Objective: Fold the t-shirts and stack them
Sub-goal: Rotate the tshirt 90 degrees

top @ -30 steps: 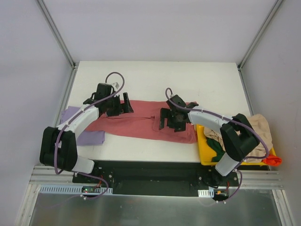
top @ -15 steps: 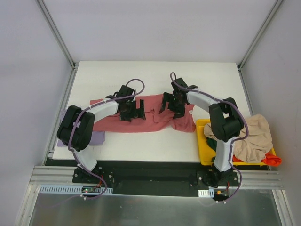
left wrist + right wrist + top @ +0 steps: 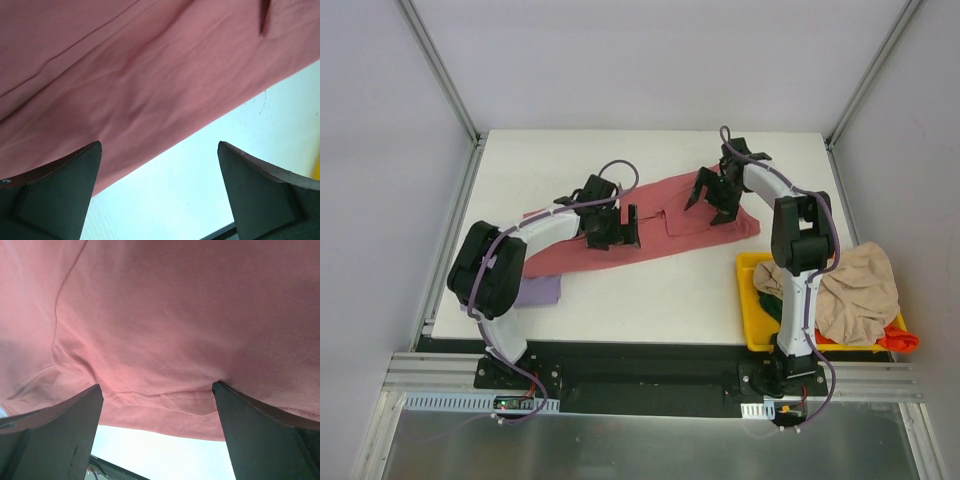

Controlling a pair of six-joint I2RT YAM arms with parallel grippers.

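Soft matt cloth pink-red t-shirt (image 3: 660, 222)

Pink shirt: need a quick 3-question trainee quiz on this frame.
1. True or false: the pink shirt lies in the bin.
2. Topmost in the bin: A beige shirt; B blue shirt; C towel.
3. Fill in: the left tool and right tool are both ____.
Key: 1 false; 2 A; 3 open.
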